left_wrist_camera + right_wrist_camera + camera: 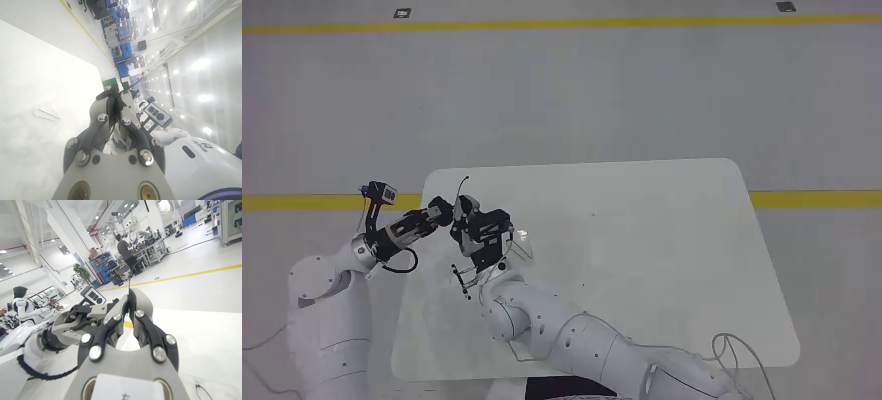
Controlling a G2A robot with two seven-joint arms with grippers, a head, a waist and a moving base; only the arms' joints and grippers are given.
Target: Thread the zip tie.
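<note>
The right end effector is closed on the black zip tie, whose strip stands out past its tips. The left end effector is closed just beside it; what it grips cannot be told.

I can't see the zip tie below its thin tail: the right hand hides the rest between its fingers. Whether the left hand grips its head, I can't tell from here.
</note>
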